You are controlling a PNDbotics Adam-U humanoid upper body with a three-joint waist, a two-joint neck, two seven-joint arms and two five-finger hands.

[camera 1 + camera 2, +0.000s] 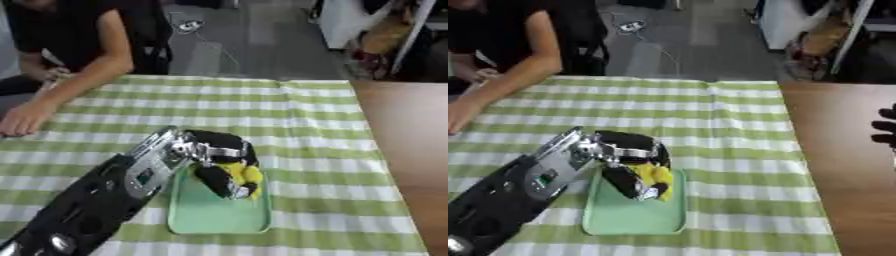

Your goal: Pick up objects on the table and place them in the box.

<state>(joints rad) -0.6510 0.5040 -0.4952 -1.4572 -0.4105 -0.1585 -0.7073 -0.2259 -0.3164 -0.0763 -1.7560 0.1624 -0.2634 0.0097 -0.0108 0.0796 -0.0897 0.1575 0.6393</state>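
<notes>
My left hand (223, 162) is curled round a yellow thing (245, 176), holding it just over the near-top end of the green tray (219, 217), which seems to be the box for this task. The tray lies on the checked cloth (315, 125), right in front of me. Risks, as I judge them: the tray's walls look v. low, so if I let go from this height or tilted, the yellow thing could bounce or roll out onto the cloth; my fingers wrap it a lot, so it may cling or drag when I open; and my wrist could nudge the tray itself & shift it. What I can't tell: what the yellow thing is, since my fingers cover most of it, only a yellow patch shows; whether it touches the tray floor yet or hangs above; how deep the tray is. My right hand (885, 127) shows only as dark fingertips at the right edge of the right eye view, over bare wood, so its state I can't tell
</notes>
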